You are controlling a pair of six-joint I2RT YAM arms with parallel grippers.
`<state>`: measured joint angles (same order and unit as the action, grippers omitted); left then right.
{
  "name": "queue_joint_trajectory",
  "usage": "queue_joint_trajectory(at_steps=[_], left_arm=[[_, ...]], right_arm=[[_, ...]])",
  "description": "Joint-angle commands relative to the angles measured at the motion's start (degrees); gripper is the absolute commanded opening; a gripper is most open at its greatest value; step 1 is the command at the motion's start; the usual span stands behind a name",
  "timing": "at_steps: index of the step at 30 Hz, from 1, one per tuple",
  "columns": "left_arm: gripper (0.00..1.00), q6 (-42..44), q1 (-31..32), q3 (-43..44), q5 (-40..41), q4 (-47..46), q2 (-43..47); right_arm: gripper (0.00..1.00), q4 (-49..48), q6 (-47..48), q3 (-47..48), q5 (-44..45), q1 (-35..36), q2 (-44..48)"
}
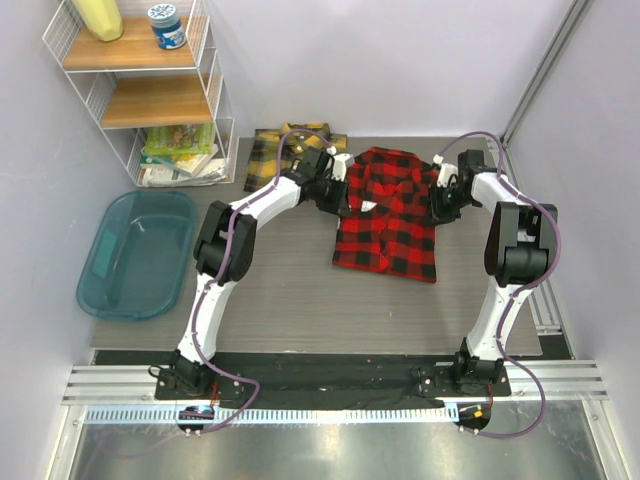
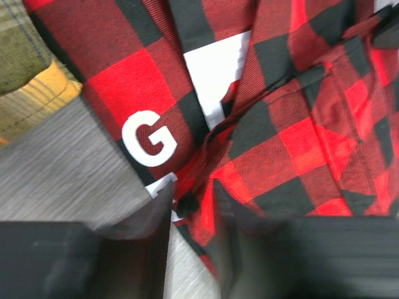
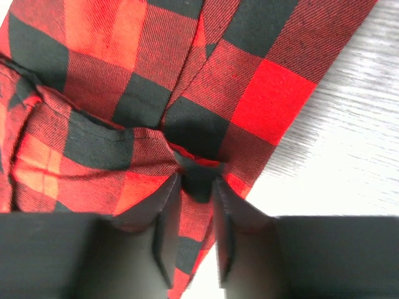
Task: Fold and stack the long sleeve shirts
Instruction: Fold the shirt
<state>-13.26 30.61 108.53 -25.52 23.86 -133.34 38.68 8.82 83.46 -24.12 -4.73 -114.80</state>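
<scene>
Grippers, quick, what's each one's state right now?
Left gripper: closed, pinching the red-and-black plaid flannel shirt.
Right gripper: closed, pinching that shirt too.

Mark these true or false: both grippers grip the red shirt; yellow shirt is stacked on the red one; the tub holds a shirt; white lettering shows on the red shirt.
1. The left gripper and right gripper both pinch the red shirt. True.
2. The yellow shirt is stacked on the red shirt. False: it lies beside it on the table.
3. The tub holds a shirt. False: no shirt is in it.
4. White lettering shows on the red shirt. True.
</scene>
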Motion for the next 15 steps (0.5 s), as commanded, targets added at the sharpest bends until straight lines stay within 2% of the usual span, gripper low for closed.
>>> queue_joint_trajectory(at_steps=[1, 2, 3, 9, 15], left_arm=[[0.16, 0.7, -0.1, 0.8, -3.1, -3.1, 0.6], [0.11, 0.9, -0.2, 0.5, -3.0, -3.3, 1.0], [0.01, 1.0, -0.3, 0.4, -2.9, -4.2, 1.8], [0.0, 2.4, -0.6, 0.7, 1.4, -6.2, 2.8], [0.0, 3.1, -1.5, 2.6, 5.2, -5.4, 0.0]], right_arm=[[0.11, -2.2, -0.5, 2.4, -1.5, -0.1, 0.5], [0.05, -2.2, -0.4, 2.5, -1.5, -0.1, 0.6], [0.01, -2.5, -0.5, 2.6, -1.1, -0.1, 1.0], [0.01, -6.9, -0.7, 0.9, 2.1, -0.1, 3.6], [0.01, -7.8, -0.3, 0.9, 2.8, -0.1, 1.3]])
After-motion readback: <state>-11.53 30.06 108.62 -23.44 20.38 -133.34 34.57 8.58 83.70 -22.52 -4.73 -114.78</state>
